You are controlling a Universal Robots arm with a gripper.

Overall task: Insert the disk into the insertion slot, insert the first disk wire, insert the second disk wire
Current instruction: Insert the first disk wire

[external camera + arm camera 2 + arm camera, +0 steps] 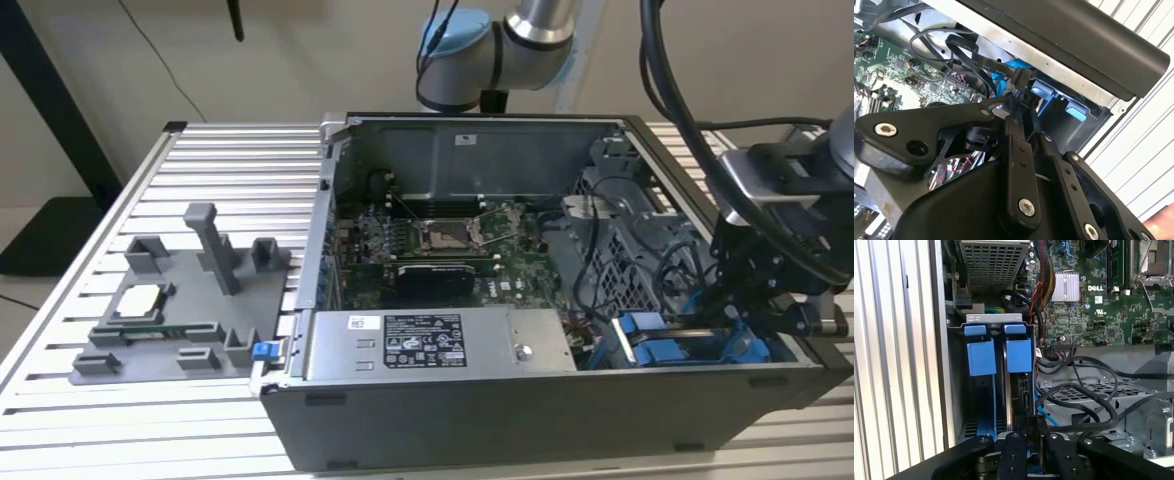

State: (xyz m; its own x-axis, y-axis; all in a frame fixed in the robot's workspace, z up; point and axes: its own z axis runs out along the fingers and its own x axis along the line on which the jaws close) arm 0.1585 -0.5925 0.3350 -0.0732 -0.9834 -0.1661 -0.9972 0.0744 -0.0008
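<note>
— Your claw (1015, 104) is hanging inside the computer case (534, 430), at its near corner on the exterior view's right. Its tips are pressing close together, though I am not making out whether they are pinching anything.

— And where is the disk sitting?

— You are looking at it in the first wrist view: the disk (1019, 356) seems to be standing on edge inside the insertion slot (994, 318), deep in that same corner of the case, directly beneath your claw. A black flat wire (1021, 75) is hanging just beyond the tips in the second wrist view.

— How is it going to handle?

— I am judging it stiff, dense and shock-shy, so you are wanting the blue carrier frame's edges, never the label face. The wire is looking limp, its plug small and rigid; you are better off holding the plug body, not the ribbon.
</note>
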